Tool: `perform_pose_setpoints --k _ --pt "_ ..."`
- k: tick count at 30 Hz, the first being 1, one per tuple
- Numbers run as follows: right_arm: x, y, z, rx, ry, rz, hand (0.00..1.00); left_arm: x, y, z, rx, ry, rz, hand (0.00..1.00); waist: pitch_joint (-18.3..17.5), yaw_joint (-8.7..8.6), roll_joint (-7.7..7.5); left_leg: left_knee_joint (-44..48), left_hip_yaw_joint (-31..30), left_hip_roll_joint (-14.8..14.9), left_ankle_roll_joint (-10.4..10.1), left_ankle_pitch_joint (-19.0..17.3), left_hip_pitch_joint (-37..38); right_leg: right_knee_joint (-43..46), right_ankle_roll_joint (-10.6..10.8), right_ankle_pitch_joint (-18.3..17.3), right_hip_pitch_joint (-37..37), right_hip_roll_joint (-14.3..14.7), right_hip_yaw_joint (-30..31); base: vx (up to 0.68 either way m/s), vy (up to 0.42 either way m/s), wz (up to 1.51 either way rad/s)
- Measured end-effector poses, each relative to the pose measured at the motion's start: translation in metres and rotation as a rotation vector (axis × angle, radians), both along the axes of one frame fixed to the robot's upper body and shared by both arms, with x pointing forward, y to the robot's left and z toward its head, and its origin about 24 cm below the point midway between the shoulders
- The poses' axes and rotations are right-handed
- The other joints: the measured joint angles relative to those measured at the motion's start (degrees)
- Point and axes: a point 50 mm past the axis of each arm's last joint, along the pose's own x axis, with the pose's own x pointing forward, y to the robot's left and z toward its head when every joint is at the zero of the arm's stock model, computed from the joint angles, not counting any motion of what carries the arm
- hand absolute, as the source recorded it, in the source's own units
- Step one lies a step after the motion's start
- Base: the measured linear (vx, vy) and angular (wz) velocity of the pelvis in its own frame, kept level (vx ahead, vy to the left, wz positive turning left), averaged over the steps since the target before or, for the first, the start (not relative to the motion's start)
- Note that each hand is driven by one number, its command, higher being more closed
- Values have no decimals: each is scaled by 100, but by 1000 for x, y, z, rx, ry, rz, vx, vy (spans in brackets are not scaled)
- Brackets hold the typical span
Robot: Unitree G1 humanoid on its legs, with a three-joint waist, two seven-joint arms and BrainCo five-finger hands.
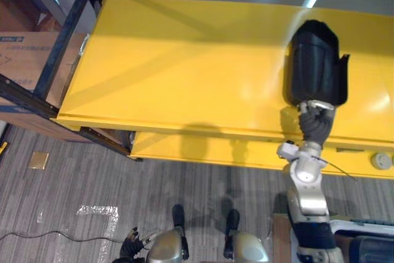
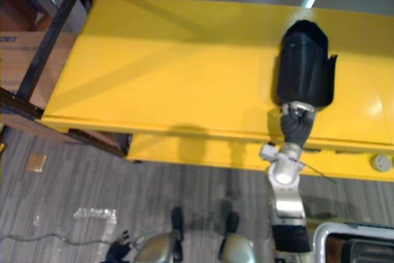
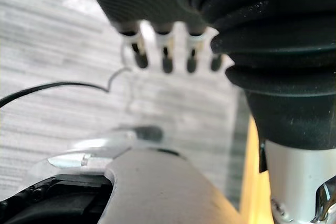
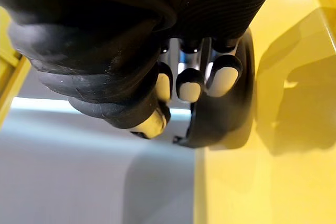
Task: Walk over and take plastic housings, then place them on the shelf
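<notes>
A black plastic housing (image 1: 314, 63) stands on the right part of the yellow shelf top (image 1: 184, 72), a little back from its front edge. My right hand (image 1: 315, 124) reaches up from below and grips the housing's near end. In the right wrist view its fingers (image 4: 190, 83) are curled over the housing's dark rim (image 4: 220, 114). My left hand (image 1: 131, 244) hangs low by the floor at the lower left, with relaxed fingers (image 3: 165, 59) and nothing in it.
A black metal frame (image 1: 61, 41) and a cardboard box (image 1: 24, 60) stand at the shelf's left end. A lower yellow level (image 1: 203, 149) juts out under the top, with a round white piece (image 1: 381, 161) at its right. A bin (image 1: 363, 241) sits at the lower right.
</notes>
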Motion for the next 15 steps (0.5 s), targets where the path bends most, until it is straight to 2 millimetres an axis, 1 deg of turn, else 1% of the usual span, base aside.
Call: perform_pose_setpoints --k 4,7,11,15 --pt "0 0 -3 31 13 8 100 2 0 1 -5 -16 14 0 122 -6 -7 0 61 3 0 1 -10 54 -9 -6 -96 2 68 9 2 -6" --pt "-2 -1 -7 42 30 5 100 1 1 1 -7 -8 22 0 123 -35 -8 1 116 -6 3 -14 -10 54 -8 -5 -100 1 106 21 7 -8" --pt "-2 -1 -7 43 23 3 100 1 1 1 -6 -6 22 0 123 -65 -8 1 121 -16 14 -26 -10 54 -8 -5 -99 -5 140 5 2 -1" --pt "8 0 -6 46 30 8 100 1 1 1 -5 -6 22 0 124 -64 -9 1 120 -15 15 -26 -8 56 -8 -5 -98 -4 150 0 0 0"
